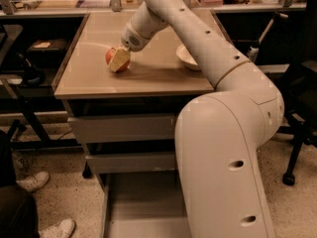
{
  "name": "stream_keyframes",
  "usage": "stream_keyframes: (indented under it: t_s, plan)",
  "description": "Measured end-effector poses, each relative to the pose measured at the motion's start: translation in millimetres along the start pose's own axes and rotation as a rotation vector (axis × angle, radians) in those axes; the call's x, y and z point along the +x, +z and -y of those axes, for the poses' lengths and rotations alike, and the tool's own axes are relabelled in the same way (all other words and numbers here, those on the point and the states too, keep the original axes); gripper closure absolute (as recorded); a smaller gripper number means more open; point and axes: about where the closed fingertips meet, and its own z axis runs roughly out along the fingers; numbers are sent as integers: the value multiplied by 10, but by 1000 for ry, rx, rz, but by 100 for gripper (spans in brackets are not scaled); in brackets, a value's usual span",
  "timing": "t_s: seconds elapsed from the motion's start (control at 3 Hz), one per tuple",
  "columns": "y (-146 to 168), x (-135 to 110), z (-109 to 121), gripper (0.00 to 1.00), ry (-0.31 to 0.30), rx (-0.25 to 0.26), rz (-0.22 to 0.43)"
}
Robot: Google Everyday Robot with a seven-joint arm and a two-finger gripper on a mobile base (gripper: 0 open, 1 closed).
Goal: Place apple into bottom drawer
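The red-orange apple [112, 58] rests on the tan tabletop [89, 78] at its left middle. My gripper [118, 61] reaches down from the long white arm and its pale fingers [120, 59] sit around the apple, shut on it. The bottom drawer [141, 207] is pulled out low at the front, a grey tray with a flat floor, partly hidden by the big white arm body.
A shallow white bowl [189, 57] stands on the table's right side, partly behind the arm. Two closed grey drawer fronts [124, 128] sit above the open one. White shoes [37, 181] of a person are at the left on the floor. An office chair [302, 108] stands at the right.
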Motion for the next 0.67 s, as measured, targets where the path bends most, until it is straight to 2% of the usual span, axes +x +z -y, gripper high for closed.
stream_keyframes:
  t_s: [0.33,0.67]
  plan:
    - [-70,26,-76,100,-1,7,5]
    - [-495,27,-221,100,27,87,51]
